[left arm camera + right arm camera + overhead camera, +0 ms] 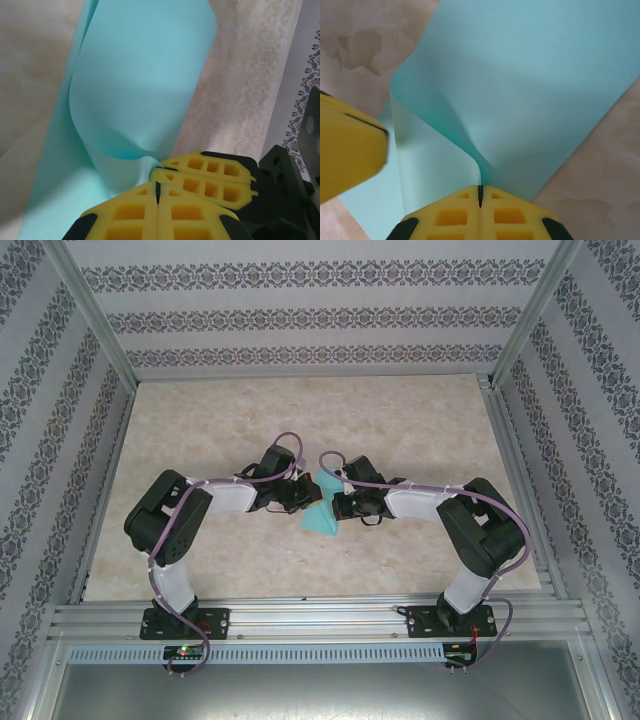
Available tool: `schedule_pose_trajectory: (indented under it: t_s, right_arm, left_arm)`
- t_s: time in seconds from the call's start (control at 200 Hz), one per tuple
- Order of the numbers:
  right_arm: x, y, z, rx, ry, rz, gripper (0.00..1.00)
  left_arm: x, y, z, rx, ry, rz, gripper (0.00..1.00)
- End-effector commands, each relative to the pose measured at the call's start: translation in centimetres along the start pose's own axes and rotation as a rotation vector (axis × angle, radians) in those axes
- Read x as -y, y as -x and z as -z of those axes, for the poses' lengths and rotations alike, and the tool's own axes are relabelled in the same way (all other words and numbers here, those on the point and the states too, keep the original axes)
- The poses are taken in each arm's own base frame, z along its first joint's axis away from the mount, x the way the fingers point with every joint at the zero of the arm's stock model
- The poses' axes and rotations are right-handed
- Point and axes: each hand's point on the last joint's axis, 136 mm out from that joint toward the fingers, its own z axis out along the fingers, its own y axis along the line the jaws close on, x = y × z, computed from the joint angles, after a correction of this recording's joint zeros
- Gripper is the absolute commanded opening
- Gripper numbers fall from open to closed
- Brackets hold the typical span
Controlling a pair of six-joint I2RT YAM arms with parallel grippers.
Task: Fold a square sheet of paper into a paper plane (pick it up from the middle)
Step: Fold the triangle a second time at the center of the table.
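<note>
left gripper (157,186): we see it clamped on the square sheet of paper (145,85)
right gripper (480,193): pinching the same sheet

Soft, even light from above in the top view: the table (300,430) is pale, shadows faint. The wrist views are dimmer (and softer, being so close); the paper (145,75) is darker inside its curl, and a yellow finger (345,145) at the right wrist view's left edge is blurred.
</note>
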Motion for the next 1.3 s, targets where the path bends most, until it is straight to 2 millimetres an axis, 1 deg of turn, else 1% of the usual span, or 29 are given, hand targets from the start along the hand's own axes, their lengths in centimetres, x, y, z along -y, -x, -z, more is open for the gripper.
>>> schedule_pose_trajectory:
  t_s: [0.0,0.25,0.345,0.445,0.56,0.649,0.729,0.759,0.819,0.899,0.954,0.989,1.029,1.069,1.129,1.199,1.294]
  right_arm:
    - [1.3,-1.1,-0.7,-0.034,-0.04,0.001,0.0]
    - [1.3,-1.2,-0.8,-0.039,-0.038,0.001,0.0]
    - [1.2,-1.1,-0.8,-0.041,-0.037,0.002,0.0]
    - [1.1,-1.0,-0.6,-0.034,-0.032,-0.002,0.0]
    - [0.6,-0.4,-0.2,-0.017,-0.016,-0.009,0.01]
    - [-0.2,0.5,0.8,0.007,0.002,-0.017,0.08]
    - [-0.9,1.6,2.2,0.046,0.015,-0.022,0.24]
    - [-1.0,2.0,2.9,0.06,0.008,-0.026,0.28]
    - [-0.6,2.4,4.2,0.085,-0.03,-0.043,0.35]
    - [0.1,2.5,5.9,0.13,-0.066,-0.094,0.42]
    - [-0.8,2.6,6.7,0.163,-0.011,-0.122,0.44]
    - [-1.7,2.5,7.1,0.169,0.044,-0.139,0.43]
    - [-2.8,2.4,7.3,0.168,0.117,-0.16,0.38]
    - [-4.1,2.1,7.2,0.156,0.188,-0.182,0.32]
    - [-5.6,1.5,6.7,0.121,0.261,-0.208,0.19]
    - [-5.9,0.5,5.8,0.07,0.256,-0.246,0.1]
    - [-7.1,-0.5,4.4,0.009,0.289,-0.26,0.06]
  left_arm:
    - [2.0,0.7,-0.4,0.001,-0.09,-0.008,0.0]
    - [0.0,0.5,-1.7,-0.016,-0.044,0.0,0.0]
    - [-1.3,0.4,-2.0,-0.025,0.009,0.003,0.0]
    - [-2.2,0.2,-2.3,-0.032,0.031,0.007,0.0]
    - [-4.1,-0.3,-2.6,-0.047,0.1,0.019,0.0]
    - [-5.0,-0.7,-2.8,-0.058,0.122,0.023,0.0]
    - [-5.5,-0.9,-2.9,-0.067,0.135,0.027,0.0]
    - [-5.6,-0.9,-3.0,-0.068,0.137,0.027,0.0]
    - [-5.7,-1.0,-3.0,-0.07,0.139,0.031,0.0]
    - [-5.7,-1.0,-2.9,-0.072,0.143,0.028,0.0]
    - [-5.8,-1.1,-2.9,-0.073,0.149,0.022,0.0]
    - [-5.8,-1.0,-2.9,-0.071,0.151,0.023,0.0]
    - [-5.8,-1.0,-2.9,-0.071,0.149,0.021,0.0]
    - [-5.6,-1.0,-2.8,-0.074,0.146,0.02,0.0]
    - [-5.6,-1.0,-2.8,-0.074,0.147,0.02,0.0]
    - [-5.4,-1.0,-2.7,-0.075,0.143,0.016,0.0]
    - [-5.3,-1.0,-2.6,-0.076,0.145,0.012,0.0]
